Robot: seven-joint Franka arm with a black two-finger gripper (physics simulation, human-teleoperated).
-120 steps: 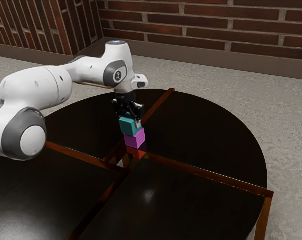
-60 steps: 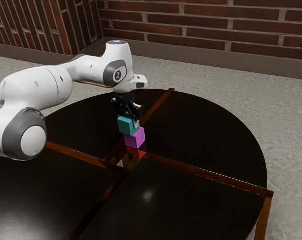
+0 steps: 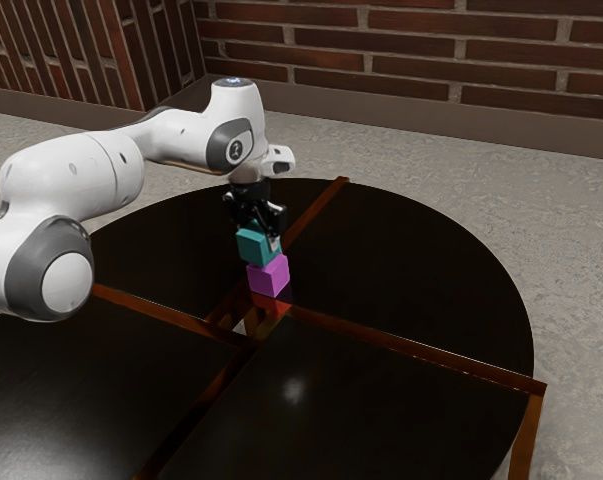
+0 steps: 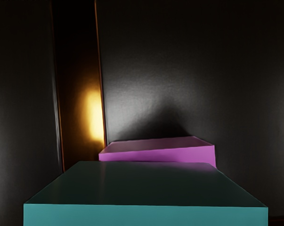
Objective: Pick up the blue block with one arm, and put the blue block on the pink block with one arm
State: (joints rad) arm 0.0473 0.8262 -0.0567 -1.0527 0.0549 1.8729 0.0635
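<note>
Two blocks meet near the middle of the round dark table, which reddish wooden strips split into four quarters. The pink block stands close to where the strips cross, just beside one of them; we cannot tell which quarter it sits in. The gripper clamps the blue block from two sides, its jaws closed on the block's upper part. The blue block sits at the pink block's top, offset toward the exterior view's left. We cannot make out whether the two faces touch fully. From the wrist, the blue block covers most of the pink block, with the glowing strip beside them. The exterior view's lower edge cuts off the table's near side.
</note>
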